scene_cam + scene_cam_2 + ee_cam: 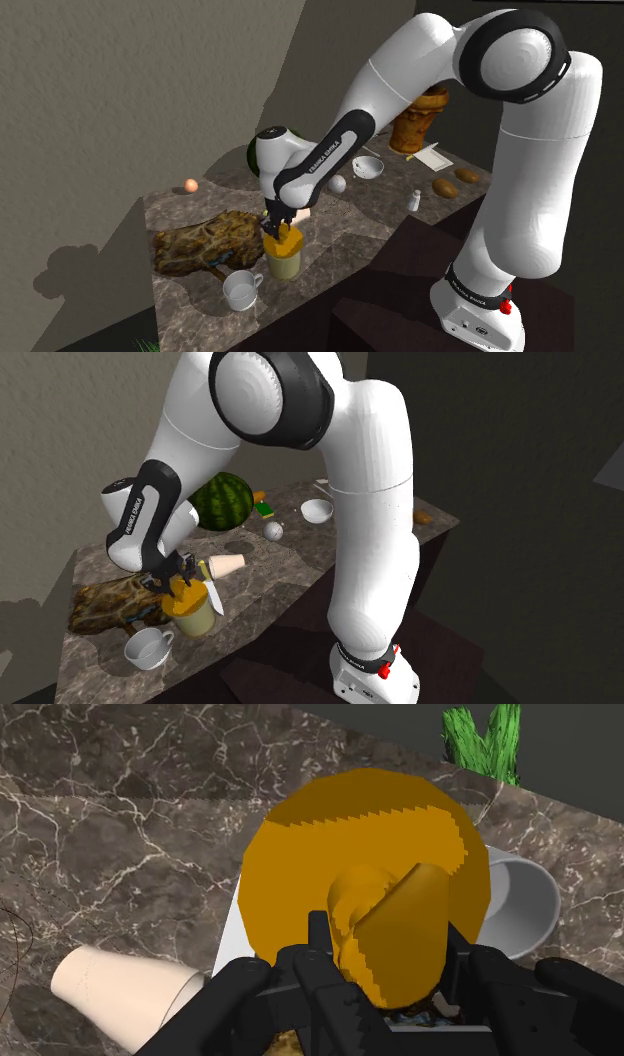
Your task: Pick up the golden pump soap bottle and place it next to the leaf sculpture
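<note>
Golden pump soap bottle (pixel 284 258) is upright at the marble counter's (pixel 185 300) front edge, just beside the brown leaf sculpture (pixel 205 245). A white mug (pixel 240 290) is close by. Directly above the bottle, the hand (pixel 277 226) grips its pump head, black fingers closed on it. Pale cup (pixel 226 565) lies on its side near the bottle. Contact between bottle base and counter cannot be confirmed.

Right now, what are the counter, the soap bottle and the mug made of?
The counter looks like dark marble: pale veins cross brown stone. The soap bottle is golden-yellow, maybe plastic or metal; its flat colour leaves that open. The mug looks like plain white ceramic, probably.
</note>
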